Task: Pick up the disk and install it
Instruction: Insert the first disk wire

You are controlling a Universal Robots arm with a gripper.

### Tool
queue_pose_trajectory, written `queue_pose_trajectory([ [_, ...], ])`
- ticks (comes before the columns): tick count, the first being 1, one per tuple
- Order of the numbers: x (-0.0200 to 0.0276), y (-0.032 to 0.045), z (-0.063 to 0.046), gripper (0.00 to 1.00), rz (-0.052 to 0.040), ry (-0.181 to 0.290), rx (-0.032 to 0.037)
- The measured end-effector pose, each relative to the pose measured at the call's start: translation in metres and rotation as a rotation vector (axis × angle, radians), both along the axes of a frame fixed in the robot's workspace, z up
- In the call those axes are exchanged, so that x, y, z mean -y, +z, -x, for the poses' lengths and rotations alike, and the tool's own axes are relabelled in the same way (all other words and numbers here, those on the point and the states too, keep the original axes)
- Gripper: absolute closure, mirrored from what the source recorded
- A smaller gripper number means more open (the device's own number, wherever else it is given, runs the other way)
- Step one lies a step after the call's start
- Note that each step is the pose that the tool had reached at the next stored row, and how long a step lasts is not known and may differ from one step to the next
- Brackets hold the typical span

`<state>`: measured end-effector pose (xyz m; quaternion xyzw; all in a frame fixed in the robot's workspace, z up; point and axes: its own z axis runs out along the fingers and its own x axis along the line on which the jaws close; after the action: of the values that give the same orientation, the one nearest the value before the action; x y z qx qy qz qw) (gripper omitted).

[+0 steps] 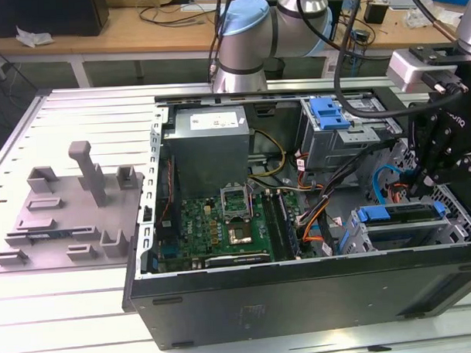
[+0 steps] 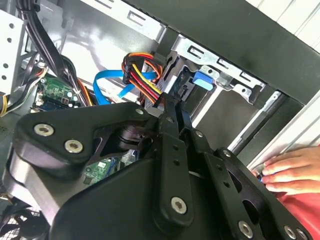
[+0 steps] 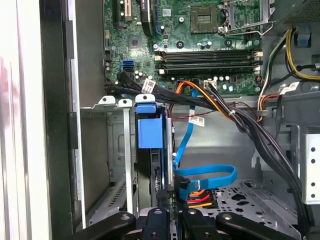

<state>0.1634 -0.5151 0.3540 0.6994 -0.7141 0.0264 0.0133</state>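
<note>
The disk (image 1: pixel 399 214), with its blue carrier frame, sits in the drive cage at the front corner of the open computer case on the exterior view's right. In the first wrist view the disk (image 3: pixel 150 130) stands edge-on inside the bay, blue tab outward. The second wrist view shows the disk's blue tab (image 2: pixel 202 80) behind the cage's metal rim. My gripper (image 1: pixel 418 187) hangs just above the disk's inner end, by the cable bundle. Its black fingers (image 2: pixel 170 130) lie close together, so the gripper (image 2: pixel 172 107) is nearly shut with something thin between them. The gripper (image 3: pixel 171 212) lines up with the disk's rear edge.
A blue data cable (image 3: pixel 205 175) and coloured power leads (image 2: pixel 142 75) loop beside the fingertips. The motherboard (image 1: pixel 222 223) and grey power-supply box (image 1: pixel 210 146) fill the case's middle. A second blue carrier (image 1: pixel 330 111) sits further back. A person's hand (image 2: pixel 290 170) rests outside the case. A grey fixture (image 1: pixel 74 205) lies on the exterior view's left.
</note>
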Motion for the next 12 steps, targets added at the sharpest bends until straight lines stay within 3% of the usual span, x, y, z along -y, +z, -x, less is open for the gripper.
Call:
queue_pose_trajectory([
  [6,0.0034,-0.0002,-0.0023,0.84,-0.0011,-0.002,-0.0001],
  [9,0.0051,-0.0004,-0.0023,0.84,-0.0144,-0.005,0.0000],
  [12,0.0070,-0.0006,-0.0022,0.84,-0.0189,-0.007,0.0000],
])
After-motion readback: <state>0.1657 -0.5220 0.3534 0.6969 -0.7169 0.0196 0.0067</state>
